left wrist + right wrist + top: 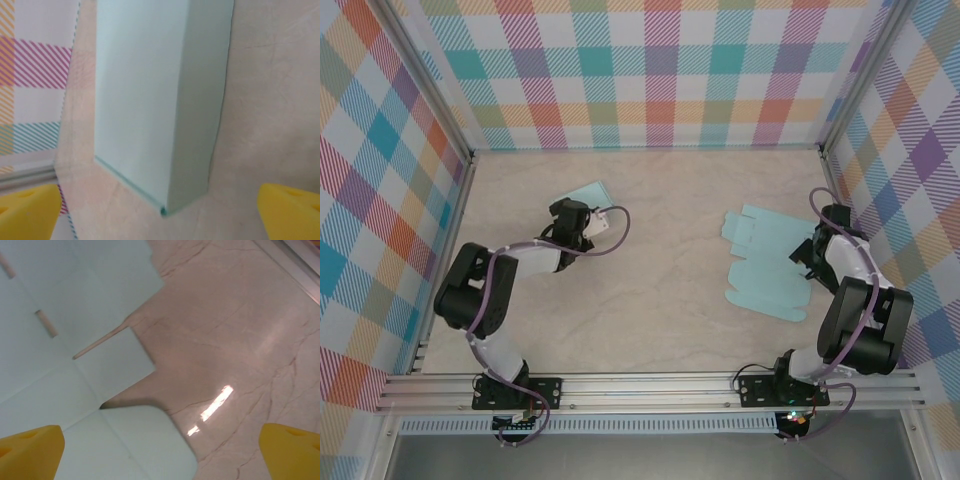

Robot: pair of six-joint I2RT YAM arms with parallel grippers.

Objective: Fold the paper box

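A folded light-blue paper box (590,193) lies on the table at the back left. My left gripper (578,213) sits just at its near edge. In the left wrist view the box (145,95) fills the middle, its near corner between my open left gripper (160,214) and clear of both yellow fingertips (27,212). A flat, unfolded light-blue box blank (765,265) lies at the right. My right gripper (812,252) hovers at its right edge. In the right wrist view the blank (65,325) spreads to the left, one rounded flap under my open right gripper (161,454).
Plaid walls (660,70) close in the marble-look table (660,300) on three sides, with metal posts at the back corners. An aluminium rail (650,385) runs along the near edge by the arm bases. Bare table lies between the two paper pieces.
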